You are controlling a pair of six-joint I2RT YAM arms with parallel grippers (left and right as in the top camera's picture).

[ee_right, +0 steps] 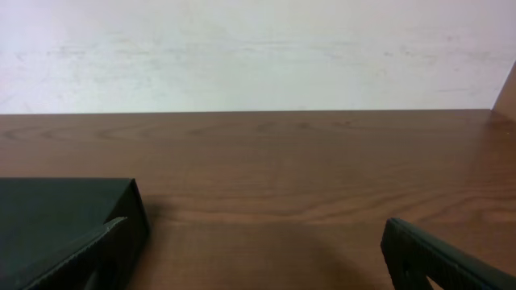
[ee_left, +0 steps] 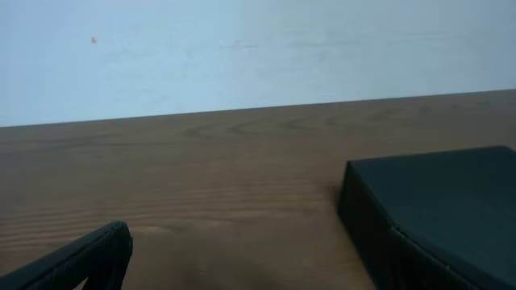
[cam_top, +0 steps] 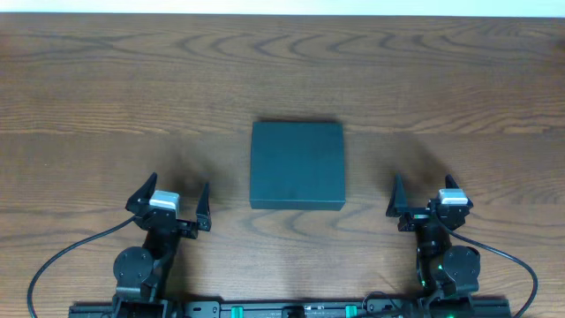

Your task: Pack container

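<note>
The container (cam_top: 297,165) is a dark teal-black square box, lid shut, at the middle of the wooden table. It shows at the right in the left wrist view (ee_left: 439,205) and at the lower left in the right wrist view (ee_right: 64,225). My left gripper (cam_top: 172,205) is open and empty, to the left of and nearer than the box. My right gripper (cam_top: 425,201) is open and empty, to the right of and nearer than the box. Neither touches the box.
The wooden table (cam_top: 282,79) stretches to a pale wall at the back. Arm bases and cables sit along the front edge (cam_top: 282,307).
</note>
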